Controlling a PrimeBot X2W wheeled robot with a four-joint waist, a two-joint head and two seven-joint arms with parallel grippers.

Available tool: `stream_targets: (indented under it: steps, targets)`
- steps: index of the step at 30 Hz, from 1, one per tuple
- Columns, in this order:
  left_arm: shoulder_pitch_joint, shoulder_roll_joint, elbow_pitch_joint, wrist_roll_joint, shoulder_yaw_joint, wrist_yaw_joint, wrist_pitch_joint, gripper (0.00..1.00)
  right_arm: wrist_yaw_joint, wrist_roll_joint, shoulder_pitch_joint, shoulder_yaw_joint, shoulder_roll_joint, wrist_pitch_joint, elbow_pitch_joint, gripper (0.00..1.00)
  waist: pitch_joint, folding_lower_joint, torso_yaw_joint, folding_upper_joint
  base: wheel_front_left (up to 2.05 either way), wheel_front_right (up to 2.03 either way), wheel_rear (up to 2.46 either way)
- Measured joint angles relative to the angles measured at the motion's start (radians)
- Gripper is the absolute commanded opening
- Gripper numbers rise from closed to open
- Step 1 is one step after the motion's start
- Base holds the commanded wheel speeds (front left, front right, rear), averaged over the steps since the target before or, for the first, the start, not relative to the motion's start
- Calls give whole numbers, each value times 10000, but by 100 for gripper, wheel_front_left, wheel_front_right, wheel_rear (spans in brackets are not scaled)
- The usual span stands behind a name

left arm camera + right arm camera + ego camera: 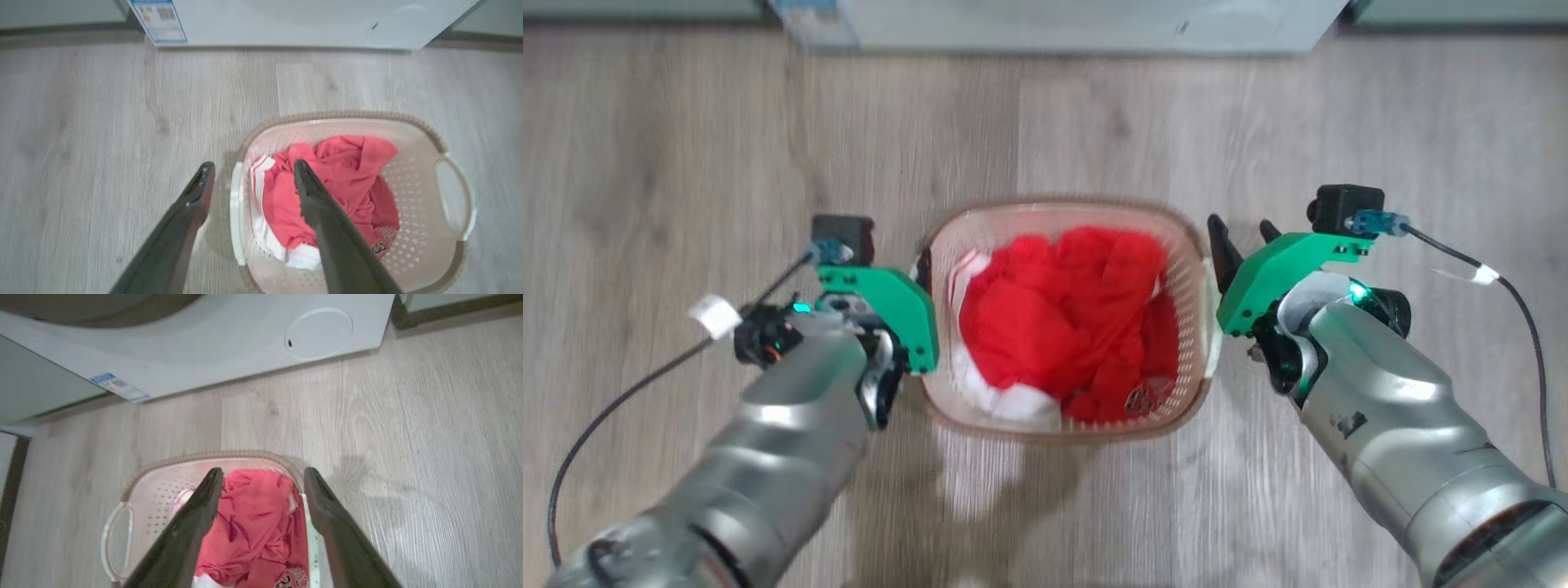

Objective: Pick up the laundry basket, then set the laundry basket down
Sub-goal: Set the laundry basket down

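The laundry basket (1066,211) stands on the grey wood floor (686,163), centred between the two arms and near a white appliance (1086,24) at the far edge. It holds crumpled red clothing (1062,318) with some white fabric beneath.

The left pincer (253,164) is released. Its fingers straddle the basket's left side: one outside over the floor, one inside above the clothing, with the white left handle (236,212) between them.

The right pincer (1241,224) is likewise released, with one finger over the clothing and one outside the right handle (312,539). No finger is closed on the basket.
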Motion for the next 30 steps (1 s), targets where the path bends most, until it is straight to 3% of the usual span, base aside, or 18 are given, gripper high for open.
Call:
stream_targets:
  steps: [4,9,13,18,24,30]
  targets:
    - [49,654,-1321,1034,1373,424,0,100,0,188,25,-435,0,-236,-497,100,-825,0,-171,0,0,0,0]
    - [895,1294,-3860,2853,3693,855,-27,100,0,-844,163,-2673,21,-261,-2228,100,-1746,0,-360,0,0,0,0]
    - [2119,1310,-5613,4226,5145,1024,-27,100,0,-1801,1274,-4172,21,-263,-4100,100,-2381,0,-445,0,0,0,0]
    - [3038,1254,-7392,5647,6550,1007,-29,100,0,-2627,2826,-5154,27,-267,-6046,100,-3000,0,-454,0,0,0,0]
    - [4062,907,-8644,6562,7455,748,-44,100,0,-3716,3863,-5555,36,-274,-8170,100,-3430,0,-337,0,0,0,0]
    - [5272,673,-9413,7058,7869,485,-44,100,0,-4148,5119,-5628,90,-276,-9150,100,-3593,0,-237,0,0,0,0]
